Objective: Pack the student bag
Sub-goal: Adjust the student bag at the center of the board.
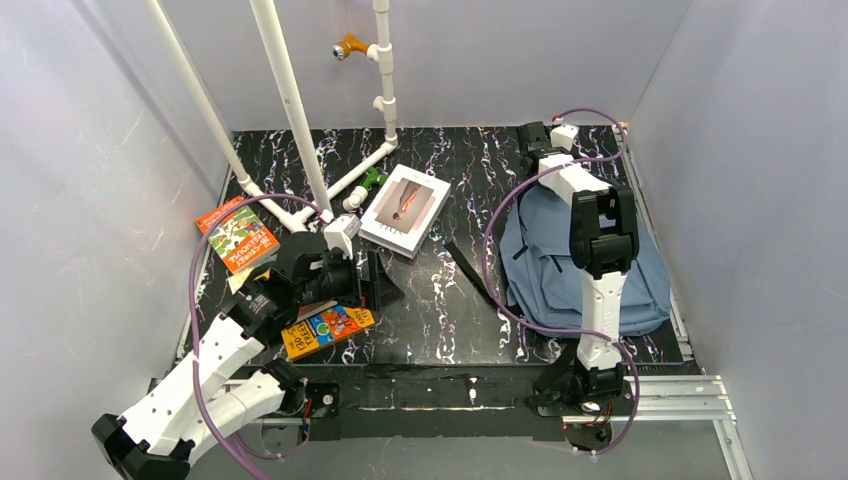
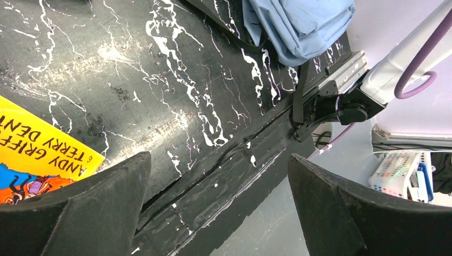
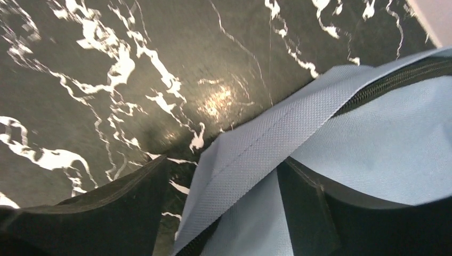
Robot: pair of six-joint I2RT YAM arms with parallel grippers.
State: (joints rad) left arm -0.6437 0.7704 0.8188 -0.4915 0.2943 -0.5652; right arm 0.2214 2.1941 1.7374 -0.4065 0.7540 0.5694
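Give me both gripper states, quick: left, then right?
Left gripper: open, nothing between the fingers, beside a yellow book.
Right gripper: open, fingers straddling a fabric edge of the student bag, not clamped.

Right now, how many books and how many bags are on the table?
books: at least 4 (white book, orange-green book, yellow book, another yellowish book partly under the left arm)
bag: 1
Total: at least 5
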